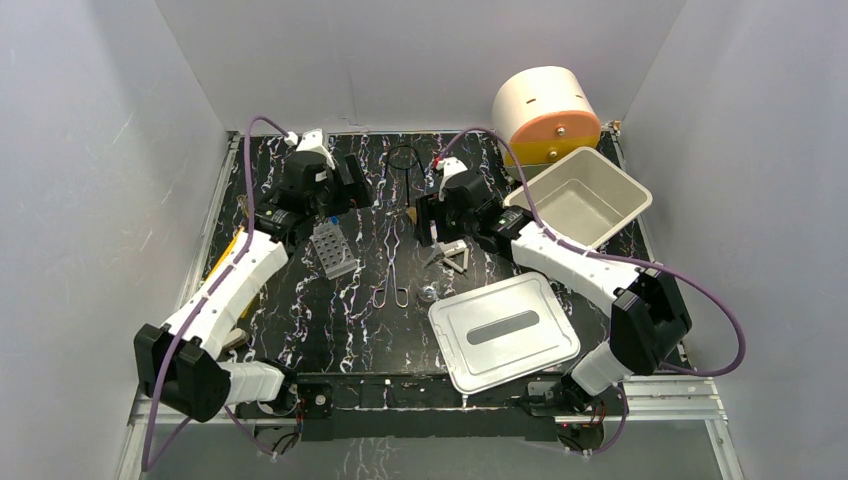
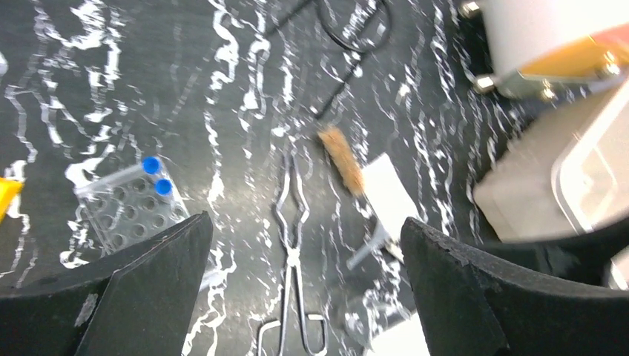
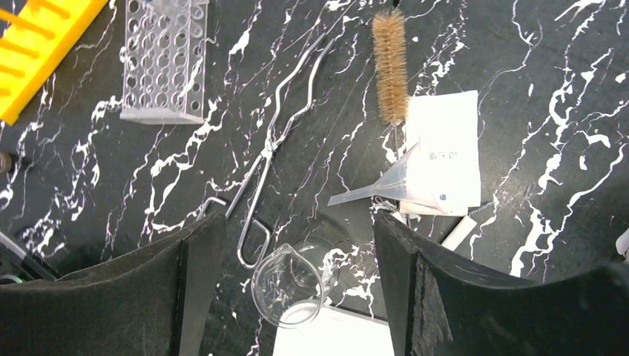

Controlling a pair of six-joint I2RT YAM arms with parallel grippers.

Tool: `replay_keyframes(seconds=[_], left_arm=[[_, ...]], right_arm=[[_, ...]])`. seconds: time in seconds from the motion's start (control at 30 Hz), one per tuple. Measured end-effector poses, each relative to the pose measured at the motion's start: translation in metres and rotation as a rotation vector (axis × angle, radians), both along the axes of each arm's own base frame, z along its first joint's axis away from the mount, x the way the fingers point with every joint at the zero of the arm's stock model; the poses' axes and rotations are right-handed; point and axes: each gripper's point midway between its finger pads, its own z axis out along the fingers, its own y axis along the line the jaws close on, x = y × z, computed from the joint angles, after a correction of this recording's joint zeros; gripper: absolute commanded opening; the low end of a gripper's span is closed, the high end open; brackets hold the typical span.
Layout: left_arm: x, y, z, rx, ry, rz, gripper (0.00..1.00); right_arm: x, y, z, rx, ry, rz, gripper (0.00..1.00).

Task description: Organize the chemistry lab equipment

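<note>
blue-capped clear tubes (image 2: 152, 165), perhaps in grey tube rack (image 2: 122, 215)

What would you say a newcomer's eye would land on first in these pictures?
Probably the cream and orange drum at the far right corner, with the open white bin just in front of it and a pale lid lying flat further forward. Next, the metal tongs stretched out in the middle, with the grey tube rack to their left.
</note>
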Motion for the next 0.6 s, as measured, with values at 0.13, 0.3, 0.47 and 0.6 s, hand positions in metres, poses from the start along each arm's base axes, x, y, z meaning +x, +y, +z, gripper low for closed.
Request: replay_keyframes(seconds=[0.13,0.3,0.47,0.6], left_arm=[[-0.022,-0.015,0.005,-0.041,0.030,-0.121,0.98],[-0.049,-0.020,0.014,-0.081,0.045,-0.199,0.98],[-0.071,-0.015,0.019,-0.103,0.046,-0.206,0.98],[-0.080,-0.004,0.020,-0.107,0.054,-0.153,0.98]], right_arm=[[0.004,-0.004,-0.004,-0.018,0.049,-0.060,0.81],[-0.003,-0.014,-0.013,-0.083,0.150,-0.110,0.86],[-0.017,-0.025,-0.020,-0.144,0.245,-0.139,0.86],[-0.025,-0.024,-0.028,-0.192,0.302,-0.160,0.87]])
